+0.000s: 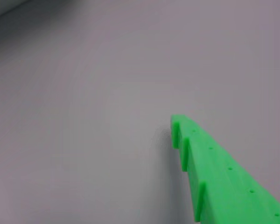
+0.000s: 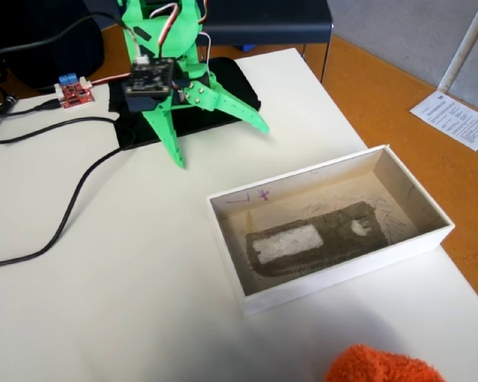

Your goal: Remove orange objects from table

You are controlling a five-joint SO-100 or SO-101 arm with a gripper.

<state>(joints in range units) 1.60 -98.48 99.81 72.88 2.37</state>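
one orange lump at the table's near edge, gripper spread and empty

the fixed view shows one off-white table [image 2: 143, 302] carrying one green arm, one white shallow box [image 2: 331, 231], one small red circuit board [image 2: 75, 95] and one black mat [image 2: 231, 83] under the arm's base. a single orange fuzzy lump [image 2: 382, 366] sits at the bottom edge of that view, to the right, partly cut off by the frame; it lies on the table just in front of the box's near wall, outside the box and well apart from the arm.

the box counts one compartment, with a grey-stained floor and a paler rectangular patch inside; nothing else lies in it. two dark cables run across the left part of the table, and the red board sits near the far left corner beside them.

the gripper [image 2: 219, 147] hangs over the far part of the table with its two green fingers splayed wide apart, one pointing down and slightly right and one down-right in the fixed view, with nothing between them. in the wrist view only one green finger [image 1: 224, 182] shows, entering from the lower right over bare table. one sheet of printed paper [image 2: 458, 118] lies on the orange-brown floor at the right.
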